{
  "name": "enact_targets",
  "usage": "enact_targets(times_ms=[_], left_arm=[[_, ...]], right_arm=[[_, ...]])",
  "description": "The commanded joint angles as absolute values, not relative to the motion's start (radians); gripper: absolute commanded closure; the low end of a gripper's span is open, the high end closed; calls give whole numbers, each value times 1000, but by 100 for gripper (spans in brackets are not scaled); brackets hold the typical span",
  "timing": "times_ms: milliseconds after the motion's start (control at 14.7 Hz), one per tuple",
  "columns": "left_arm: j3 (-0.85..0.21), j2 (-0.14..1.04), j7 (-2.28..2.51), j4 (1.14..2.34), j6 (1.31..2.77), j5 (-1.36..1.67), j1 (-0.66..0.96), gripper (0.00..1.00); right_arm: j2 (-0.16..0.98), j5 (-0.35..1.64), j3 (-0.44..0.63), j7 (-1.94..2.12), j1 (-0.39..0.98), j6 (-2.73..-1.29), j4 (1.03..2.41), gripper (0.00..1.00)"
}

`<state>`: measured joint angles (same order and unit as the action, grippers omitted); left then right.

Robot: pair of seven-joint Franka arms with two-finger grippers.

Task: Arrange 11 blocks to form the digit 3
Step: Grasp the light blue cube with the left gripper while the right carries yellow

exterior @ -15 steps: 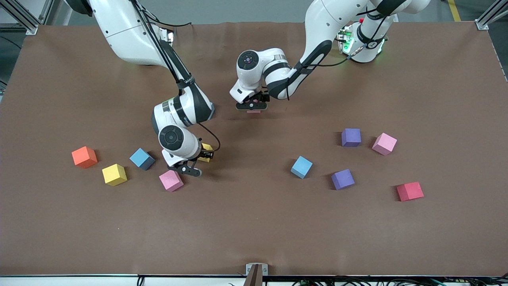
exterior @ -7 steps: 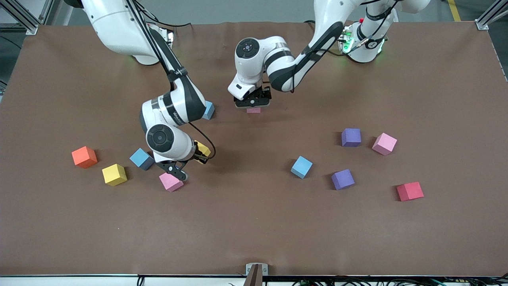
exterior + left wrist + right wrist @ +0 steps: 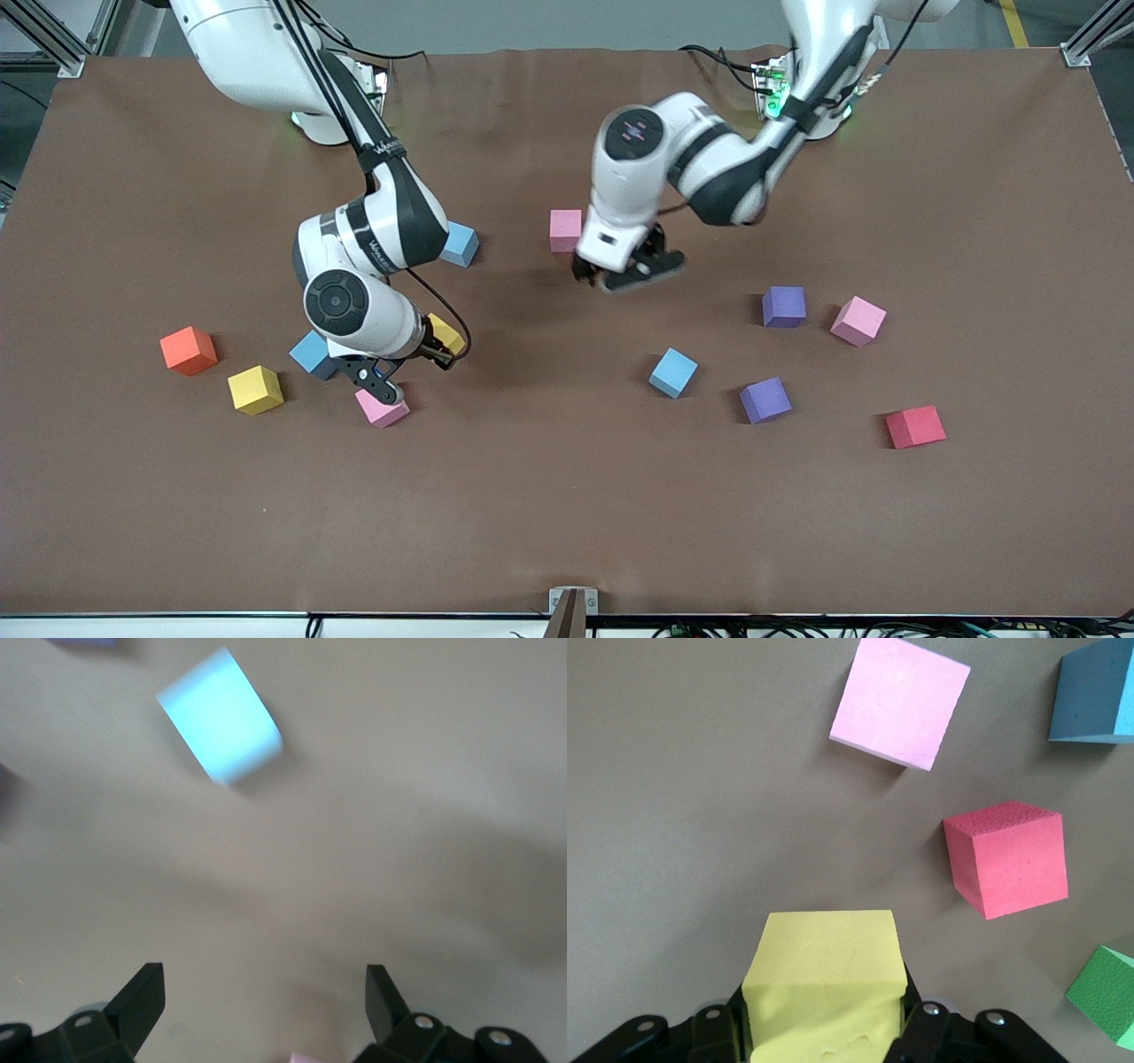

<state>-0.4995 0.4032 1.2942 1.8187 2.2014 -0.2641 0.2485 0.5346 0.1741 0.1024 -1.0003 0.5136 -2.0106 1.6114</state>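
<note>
My right gripper (image 3: 440,344) is shut on a yellow block (image 3: 824,983), high over the table beside a pink block (image 3: 383,408) and a blue one (image 3: 314,353). The right wrist view also shows a red block (image 3: 1005,870). My left gripper (image 3: 629,270) hangs open and empty over bare table beside a pink block (image 3: 565,230); its fingers (image 3: 142,1001) stand wide, with a light blue block (image 3: 220,716) ahead. Other blocks lie scattered and apart: light blue (image 3: 459,245), light blue (image 3: 673,372), purple (image 3: 784,307), purple (image 3: 765,400), pink (image 3: 858,320), red (image 3: 915,426), yellow (image 3: 255,389). No digit 3 shape is in view.
An orange cube (image 3: 188,350) sits toward the right arm's end of the table. A green cube (image 3: 1107,992) shows only in the right wrist view, under the right arm. The brown table (image 3: 567,514) has open room nearer the front camera.
My left gripper, open throughout, has lifted off the pink block and swung toward the left arm's end, leaving the block on the table. The right arm shifted slightly with the yellow block.
</note>
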Motion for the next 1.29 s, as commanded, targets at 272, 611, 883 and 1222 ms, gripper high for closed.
enact_targets(times_ms=[272, 611, 883, 1222], left_arm=[[-503, 463, 1302, 1648, 2105, -242, 31, 0], [-503, 512, 1437, 1606, 2105, -227, 3, 0], [-502, 544, 1534, 1580, 2106, -222, 6, 0], [-502, 593, 1661, 1568, 2106, -227, 14, 0]], right_arm=[[485, 164, 95, -1080, 497, -1991, 1627, 100], [365, 158, 92, -1229, 523, -1867, 1699, 100], [261, 158, 89, -1331, 555, -1885, 1847, 100], [187, 158, 86, -1662, 704, -2075, 2038, 100]])
